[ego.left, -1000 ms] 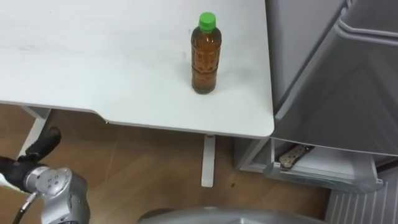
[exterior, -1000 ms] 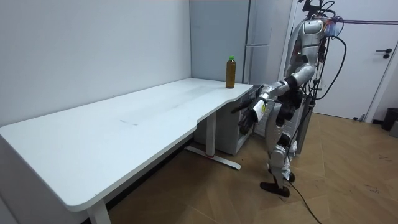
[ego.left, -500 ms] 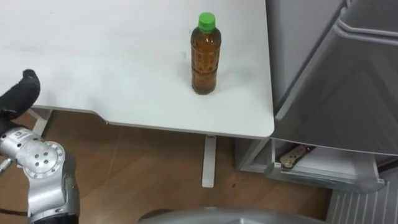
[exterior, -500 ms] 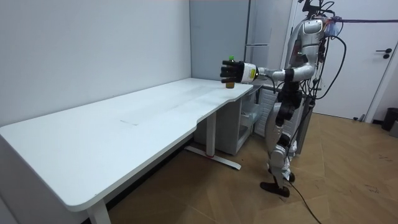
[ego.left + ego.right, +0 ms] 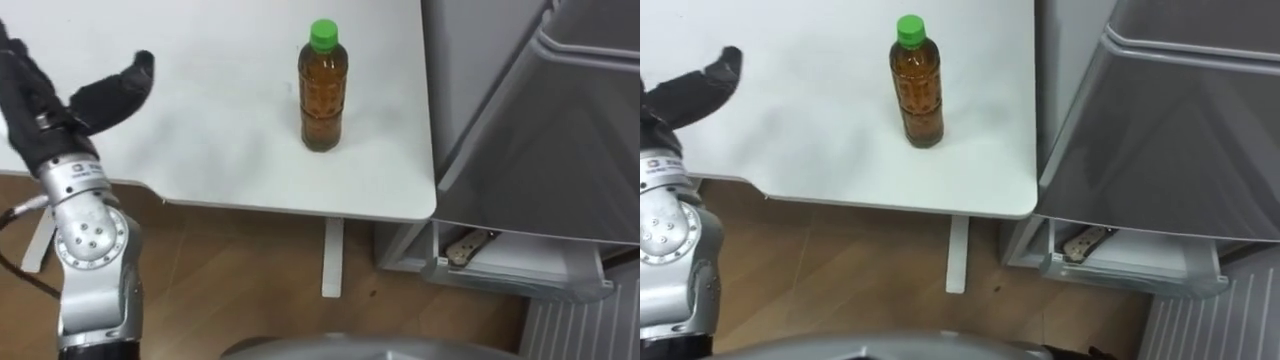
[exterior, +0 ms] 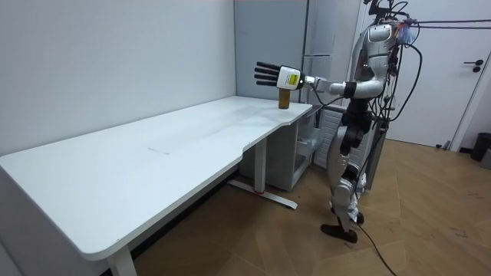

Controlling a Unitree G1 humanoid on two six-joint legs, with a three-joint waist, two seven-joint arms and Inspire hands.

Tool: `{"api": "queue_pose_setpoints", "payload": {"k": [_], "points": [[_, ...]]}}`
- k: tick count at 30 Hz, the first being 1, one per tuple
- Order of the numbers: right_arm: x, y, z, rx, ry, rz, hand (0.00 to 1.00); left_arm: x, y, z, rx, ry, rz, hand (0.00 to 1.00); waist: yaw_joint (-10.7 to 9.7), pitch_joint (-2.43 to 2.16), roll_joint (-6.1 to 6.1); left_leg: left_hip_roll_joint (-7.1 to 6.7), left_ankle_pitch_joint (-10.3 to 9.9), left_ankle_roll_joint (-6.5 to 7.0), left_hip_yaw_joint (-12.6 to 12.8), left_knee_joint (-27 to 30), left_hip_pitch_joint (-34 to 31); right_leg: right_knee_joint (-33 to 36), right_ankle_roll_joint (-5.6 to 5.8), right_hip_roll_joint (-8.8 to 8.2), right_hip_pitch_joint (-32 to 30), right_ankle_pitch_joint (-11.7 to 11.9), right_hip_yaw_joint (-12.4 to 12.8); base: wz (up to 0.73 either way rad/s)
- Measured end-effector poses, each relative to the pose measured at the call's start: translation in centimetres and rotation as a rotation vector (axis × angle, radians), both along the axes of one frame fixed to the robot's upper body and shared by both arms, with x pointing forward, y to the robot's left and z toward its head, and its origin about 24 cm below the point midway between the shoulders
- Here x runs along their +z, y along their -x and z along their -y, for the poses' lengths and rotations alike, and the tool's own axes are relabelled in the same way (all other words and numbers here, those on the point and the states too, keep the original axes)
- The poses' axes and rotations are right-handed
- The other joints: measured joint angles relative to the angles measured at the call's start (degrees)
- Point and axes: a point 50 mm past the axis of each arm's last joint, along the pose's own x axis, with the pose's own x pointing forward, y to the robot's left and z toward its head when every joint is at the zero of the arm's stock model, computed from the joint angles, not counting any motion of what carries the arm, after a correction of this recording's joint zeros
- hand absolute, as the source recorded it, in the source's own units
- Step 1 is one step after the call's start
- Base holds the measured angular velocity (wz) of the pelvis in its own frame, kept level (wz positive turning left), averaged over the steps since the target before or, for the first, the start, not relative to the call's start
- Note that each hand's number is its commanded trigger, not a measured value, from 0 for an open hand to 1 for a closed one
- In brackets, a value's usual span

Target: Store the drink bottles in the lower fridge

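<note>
Standing at table (image 5: 200, 130) corner, robot has fridge (image 5: 540, 150) at its 3 o'clock, lower door open. Left hand (image 5: 45, 105) out above tabletop, fingers spread straight, gripping nothing. Tea bottle (image 5: 324, 88), green cap, upright near table edge, at hand's 3 o'clock, well apart.

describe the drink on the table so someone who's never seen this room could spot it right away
Start at the big white table beside the grey fridge. Near the table corner closest to the fridge stands a bottle. It is the one thing standing on the table: clear plastic, brown drink, bright green cap.
</note>
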Motion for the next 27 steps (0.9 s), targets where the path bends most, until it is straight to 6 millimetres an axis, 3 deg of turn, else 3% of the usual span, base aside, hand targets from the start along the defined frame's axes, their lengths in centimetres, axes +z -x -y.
{"api": "queue_pose_setpoints", "payload": {"k": [10,21,27], "points": [[0.0,-0.3,0.1,0.005,-0.004,0.009,0.0,0.2,-1.5,1.8,-0.197,0.019,-0.032,0.0,-1.5,0.16,0.55,0.29,0.0,0.01,1.9,-0.3,0.1,0.0,0.0,0.13,-1.2,0.0,3.2,-0.1],[0.1,-0.1,0.5,0.005,-0.015,0.012,0.0,-1.5,-1.7,3.3,-0.391,0.059,-0.143,0.0,-3.1,-0.41,1.43,0.4,0.0,0.0,2.8,-0.5,0.2,0.0,0.0,0.14,-1.2,0.0,3.1,-0.04],[0.1,-0.1,0.4,-0.007,-0.018,0.012,0.0,-1.8,-1.8,3.6,-0.452,0.06,-0.164,0.0,-3.1,-0.41,1.21,0.4,0.0,0.0,2.8,-0.4,0.3,0.0,0.0,0.1,-1.0,0.0,2.8,0.0]]}}
